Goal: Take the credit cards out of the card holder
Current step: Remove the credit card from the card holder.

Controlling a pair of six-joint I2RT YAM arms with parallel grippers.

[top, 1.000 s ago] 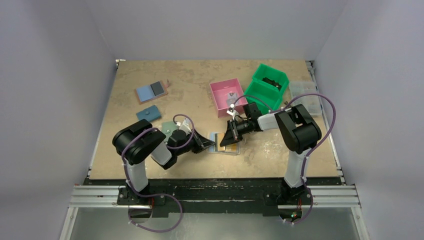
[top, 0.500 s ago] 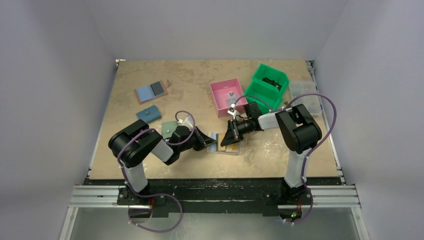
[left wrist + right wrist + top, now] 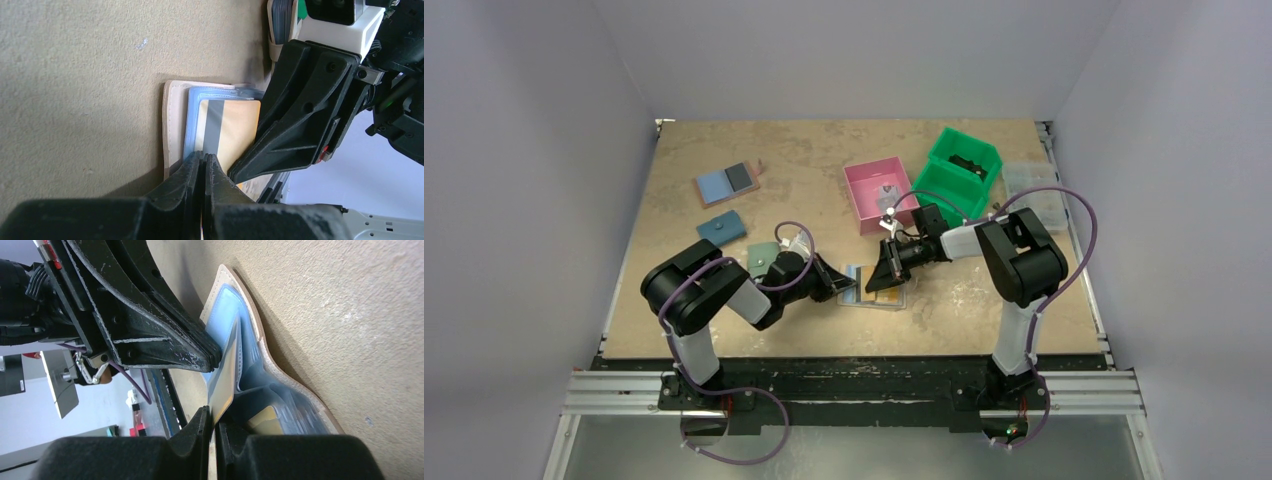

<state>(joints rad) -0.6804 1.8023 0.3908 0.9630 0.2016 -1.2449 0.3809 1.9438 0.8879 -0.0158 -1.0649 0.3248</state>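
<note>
Mid-extraction, first card. Card holder (image 3: pixel 172 125) lies spread open on the table (image 3: pixel 804 170), inner side up, between the two hands; a pink bin (image 3: pixel 857 200) stands well beyond it.

Left hand (image 3: pixel 202 162): fingers pressed together, nothing between them, tip down on the holder's pale blue panel (image 3: pixel 192 120) at the near edge of the gold card (image 3: pixel 237 130). Reads as pinning the holder flat.

Right hand (image 3: pixel 212 422): comes in from the holder's opposite side. Only a narrow gap between the fingers, and the gold card's edge runs into that gap, so it looks like a pinch on the card. The card tilts up off the blue pocket at that end, while its other end sits inside the pocket.

Judgement: the step is drawing this card out. The next move wants a steady pull along the pocket's opening, away from the holder, with the left hand's tip keeping the panel down so the holder does not lift or drag. The grip is thin and on the edge only; slip is the risk.

A second tan-gold piece (image 3: pixel 262 420) shows in the holder's other pocket. It may be another card, but I cannot tell for sure.
</note>
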